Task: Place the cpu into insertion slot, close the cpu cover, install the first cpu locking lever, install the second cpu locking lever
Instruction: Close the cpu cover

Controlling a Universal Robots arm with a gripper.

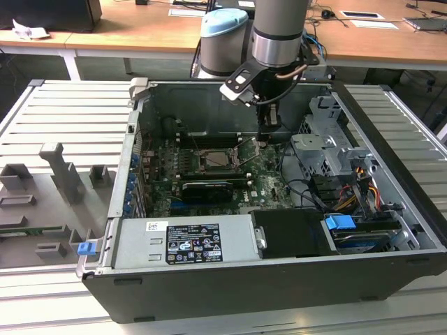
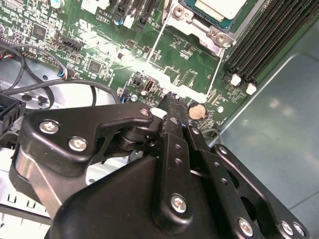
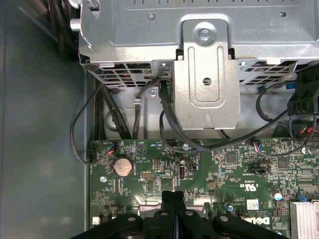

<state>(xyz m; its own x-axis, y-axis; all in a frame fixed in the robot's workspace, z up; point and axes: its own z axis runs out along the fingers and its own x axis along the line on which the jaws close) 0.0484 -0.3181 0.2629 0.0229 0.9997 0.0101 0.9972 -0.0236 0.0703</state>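
Second wrist view: closed, empty hand (image 2: 172, 97) is hovering near locking lever (image 2: 156, 42), likely stiff, springy wire, best pushed at its end.

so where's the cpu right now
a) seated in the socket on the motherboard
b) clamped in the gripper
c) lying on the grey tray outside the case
a: in the second wrist view the cpu shows its pale top inside the metal rim of the insertion slot, while the gripper is closed over the motherboard beside the coin cell battery.
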